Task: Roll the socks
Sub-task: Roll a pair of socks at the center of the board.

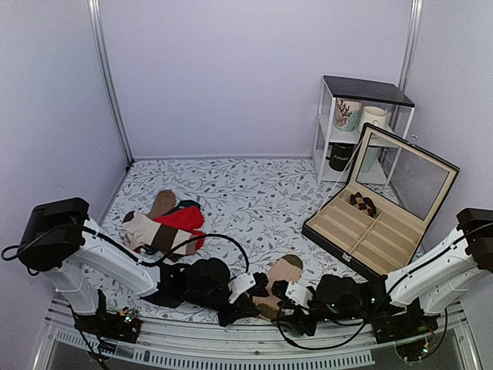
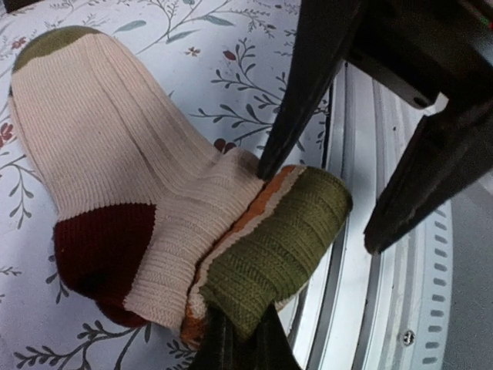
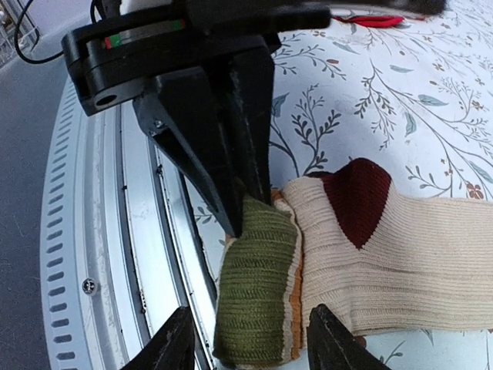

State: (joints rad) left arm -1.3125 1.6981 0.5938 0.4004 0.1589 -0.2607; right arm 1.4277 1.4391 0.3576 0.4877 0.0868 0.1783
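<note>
The socks [image 1: 282, 276] lie stacked at the table's near edge, tan-beige with a dark maroon heel [image 2: 100, 247] and an olive toe. Their striped leg end is rolled into an olive bundle [image 2: 277, 247] with an orange stripe showing. My left gripper [image 2: 240, 339] is shut on one end of that bundle [image 3: 258, 285]; in the right wrist view it comes in from above [image 3: 250, 220]. My right gripper [image 3: 250, 347] stands open, one finger on each side of the bundle's other end.
A pile of other socks [image 1: 158, 227], a bright red one [image 1: 185, 218] among them, lies at the left. An open black compartment box [image 1: 381, 223] and a white shelf with mugs [image 1: 358, 127] stand at the right. The metal front rail [image 3: 115, 254] runs just beside the bundle.
</note>
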